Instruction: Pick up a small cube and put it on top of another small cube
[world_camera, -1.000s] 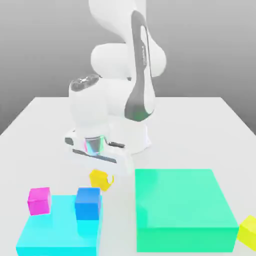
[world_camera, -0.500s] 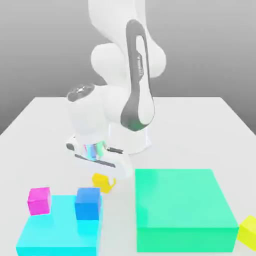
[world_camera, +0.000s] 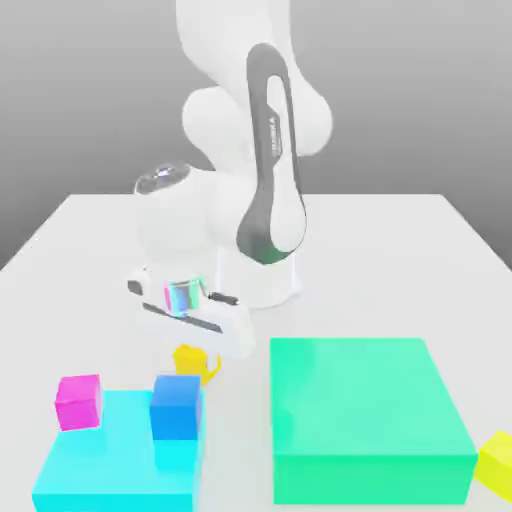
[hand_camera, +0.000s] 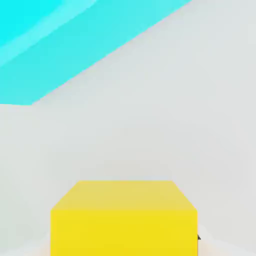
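Observation:
The small golden-yellow cube (world_camera: 193, 361) hangs just above the table, held under my hand, with my gripper (world_camera: 197, 358) shut on it. In the hand view the same yellow cube (hand_camera: 123, 218) sits close to the camera over the white table. The small blue cube (world_camera: 176, 406) stands on the flat cyan slab (world_camera: 115, 468), a little nearer the camera than the held cube and slightly toward the exterior view's left. A corner of the cyan slab (hand_camera: 70, 40) shows in the hand view beyond the yellow cube.
A magenta cube (world_camera: 79, 401) sits on the cyan slab's far corner at the exterior view's left. A large green slab (world_camera: 365, 420) lies to the exterior view's right of the held cube. A paler yellow cube (world_camera: 497, 462) sits at the right edge. My arm's base (world_camera: 260, 275) stands behind.
My hand has shifted toward the exterior view's left and slightly up with the yellow cube still gripped. The other blocks have stayed where they were.

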